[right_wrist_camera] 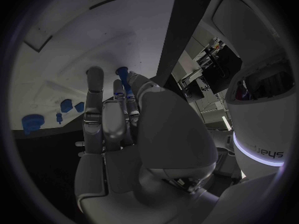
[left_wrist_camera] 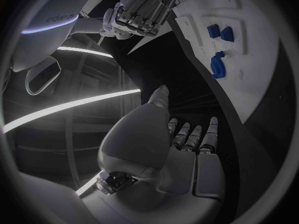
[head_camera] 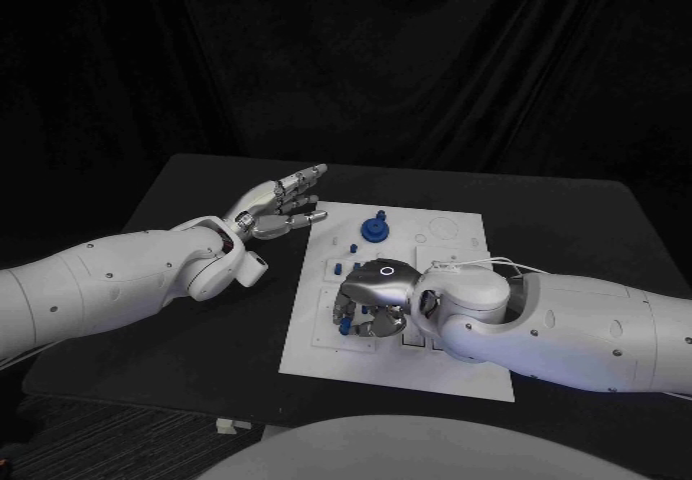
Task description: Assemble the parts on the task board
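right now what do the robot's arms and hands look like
Both arms are smooth, rounded white shells dotted with small dark fasteners. The left hand and right hand are silver metal with segmented fingers. The back of the right hand carries a glowing ring, and a thin white cable loops beside it. In the left wrist view, the robot's body shows grey lettering and a lit band.

One task board (head_camera: 447,375) — two hands — several blue parts (head_camera: 375,230).
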`<state>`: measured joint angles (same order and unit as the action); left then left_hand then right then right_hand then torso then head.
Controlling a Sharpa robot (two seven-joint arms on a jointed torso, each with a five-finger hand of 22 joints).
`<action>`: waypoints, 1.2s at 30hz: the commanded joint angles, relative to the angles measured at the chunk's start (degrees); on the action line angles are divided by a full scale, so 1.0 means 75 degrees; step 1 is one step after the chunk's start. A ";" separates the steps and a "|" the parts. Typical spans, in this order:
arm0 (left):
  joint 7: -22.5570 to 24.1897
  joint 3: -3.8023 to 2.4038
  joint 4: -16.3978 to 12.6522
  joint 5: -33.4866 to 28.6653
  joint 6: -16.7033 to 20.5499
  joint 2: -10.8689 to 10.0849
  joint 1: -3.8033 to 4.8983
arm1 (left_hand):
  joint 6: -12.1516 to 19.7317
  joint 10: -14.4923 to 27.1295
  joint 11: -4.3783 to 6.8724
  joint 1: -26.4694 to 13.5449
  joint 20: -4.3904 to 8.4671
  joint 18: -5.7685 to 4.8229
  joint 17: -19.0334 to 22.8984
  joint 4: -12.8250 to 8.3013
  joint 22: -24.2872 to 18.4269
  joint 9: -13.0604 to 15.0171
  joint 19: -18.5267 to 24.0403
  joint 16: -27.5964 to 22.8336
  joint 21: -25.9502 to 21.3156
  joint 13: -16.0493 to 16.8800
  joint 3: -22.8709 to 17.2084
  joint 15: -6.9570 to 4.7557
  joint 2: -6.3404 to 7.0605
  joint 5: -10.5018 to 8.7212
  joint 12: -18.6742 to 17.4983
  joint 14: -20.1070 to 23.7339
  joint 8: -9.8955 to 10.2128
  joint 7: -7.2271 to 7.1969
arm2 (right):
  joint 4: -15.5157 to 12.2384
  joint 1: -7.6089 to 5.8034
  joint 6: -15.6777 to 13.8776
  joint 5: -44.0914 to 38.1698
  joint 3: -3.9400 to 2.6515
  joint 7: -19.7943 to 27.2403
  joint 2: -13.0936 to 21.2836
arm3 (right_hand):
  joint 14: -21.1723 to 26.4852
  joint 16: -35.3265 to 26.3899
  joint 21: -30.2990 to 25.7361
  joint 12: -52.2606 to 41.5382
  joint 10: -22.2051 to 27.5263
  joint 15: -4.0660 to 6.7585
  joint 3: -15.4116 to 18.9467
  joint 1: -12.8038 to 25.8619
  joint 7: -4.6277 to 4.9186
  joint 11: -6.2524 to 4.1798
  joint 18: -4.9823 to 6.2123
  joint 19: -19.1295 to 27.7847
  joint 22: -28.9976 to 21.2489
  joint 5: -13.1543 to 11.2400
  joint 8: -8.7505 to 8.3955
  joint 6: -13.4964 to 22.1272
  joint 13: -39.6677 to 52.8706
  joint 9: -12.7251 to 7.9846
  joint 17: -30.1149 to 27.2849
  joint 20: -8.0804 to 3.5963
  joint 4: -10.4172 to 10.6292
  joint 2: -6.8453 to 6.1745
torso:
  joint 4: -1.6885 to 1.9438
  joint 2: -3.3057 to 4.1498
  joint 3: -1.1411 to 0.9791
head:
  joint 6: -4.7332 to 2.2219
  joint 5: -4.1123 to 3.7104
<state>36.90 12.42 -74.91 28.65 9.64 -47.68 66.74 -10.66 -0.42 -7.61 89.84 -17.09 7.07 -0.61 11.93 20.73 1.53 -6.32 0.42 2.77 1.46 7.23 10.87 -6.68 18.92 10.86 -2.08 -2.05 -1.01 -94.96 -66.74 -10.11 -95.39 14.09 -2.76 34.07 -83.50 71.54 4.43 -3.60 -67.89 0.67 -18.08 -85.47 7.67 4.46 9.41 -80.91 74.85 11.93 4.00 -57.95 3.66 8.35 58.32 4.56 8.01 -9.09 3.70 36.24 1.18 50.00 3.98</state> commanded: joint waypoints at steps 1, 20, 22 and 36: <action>0.0048 -0.0007 -0.0005 -0.0047 -0.0095 0.0018 -0.0010 | 0.0007 -0.0012 -0.0041 -0.0012 0.0026 -0.0014 -0.0007 -0.0042 0.0012 0.0009 -0.0052 0.0049 0.0028 0.0008 0.0008 0.0011 -0.0068 0.0042 0.0031 -0.0021 0.0020 0.0040 | 0.0007 0.0024 0.0203 -0.0043 0.0008 -0.0149 0.0022 | 0.0095 -0.0086 -0.0066 0.0000 0.0629 -0.0152 0.0091 0.0134 -0.0310 0.0142 0.0039 0.0111 -0.0005 -0.0229 -0.0060 0.1044 -0.0010 -0.0268 -0.0120 0.0066 0.0059 -0.0146 | 0.0001 -0.0003 0.0001 | 0.0000 0.0005; 0.0029 -0.0007 -0.0042 -0.0047 -0.0068 -0.0146 -0.0017 | -0.0006 -0.0010 -0.0050 -0.0021 0.0025 -0.0020 -0.0007 -0.0044 0.0062 0.0011 -0.0088 0.0050 0.0042 0.0007 0.0010 0.0023 -0.0076 0.0029 0.0033 -0.0023 0.0019 0.0068 | -0.1304 -0.0723 -0.2228 0.0477 -0.0032 0.0072 0.2133 | 0.0668 -0.0235 -0.0073 -0.1061 0.2731 -0.0108 0.1481 -0.0694 -0.0378 0.0293 0.0129 0.0552 -0.0423 -0.0428 -0.0052 0.3723 0.0205 -0.0685 -0.0496 0.0183 0.1136 -0.0339 | -0.0010 -0.0009 -0.0004 | 0.0000 -0.0133; 0.0024 -0.0007 -0.0050 -0.0047 -0.0055 -0.0169 -0.0017 | -0.0016 -0.0010 -0.0050 -0.0022 0.0025 -0.0020 -0.0008 -0.0044 0.0070 0.0012 -0.0093 0.0051 0.0044 0.0008 0.0011 0.0024 -0.0076 0.0029 0.0036 -0.0026 0.0018 0.0070 | -0.1485 -0.0910 -0.2203 0.0774 -0.0032 0.0006 0.2545 | 0.0905 -0.0480 -0.0080 -0.1971 0.2118 -0.0079 0.1285 -0.1001 -0.0203 0.0191 0.0116 0.0668 -0.0400 0.0356 0.0229 0.2232 0.0606 -0.0485 -0.0841 0.0132 0.0920 -0.0085 | -0.0016 -0.0013 -0.0004 | 0.0000 -0.0194; 0.0048 -0.0005 -0.0164 -0.0047 0.0042 -0.0328 -0.0028 | -0.0061 -0.0016 -0.0054 -0.0052 0.0025 -0.0035 -0.0008 -0.0016 -0.0015 0.0018 -0.0093 0.0051 0.0042 0.0012 0.0005 0.0022 -0.0128 0.0046 0.0062 -0.0027 0.0011 0.0087 | -0.1525 -0.1104 -0.0481 0.1456 0.0012 -0.1650 0.3976 | -0.0866 0.2461 0.5722 -1.1520 -0.2948 0.0291 0.1801 0.1471 -0.0361 -0.0559 -0.0454 -0.0420 0.0977 -0.0308 0.2846 0.1012 1.1512 0.1615 0.4224 -0.0176 0.1141 -0.0042 | -0.0079 -0.0086 0.0019 | 0.0000 -0.0436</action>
<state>36.48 12.44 -75.96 28.64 9.55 -50.07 66.64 -11.07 -0.42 -7.60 89.47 -16.88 7.08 -0.58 11.93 20.68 1.59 -6.93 0.65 3.00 1.45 7.23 10.87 -7.05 18.92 11.08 -2.07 -2.05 -0.61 -106.35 -75.36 -18.63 -86.32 14.16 -8.68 63.76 -83.96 89.86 45.63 -89.86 -84.03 2.58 -4.71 -75.71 5.10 0.54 6.66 -83.50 74.95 9.44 25.30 -49.90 74.95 20.29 74.95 3.43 16.03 -9.34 3.20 35.74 1.25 50.00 0.82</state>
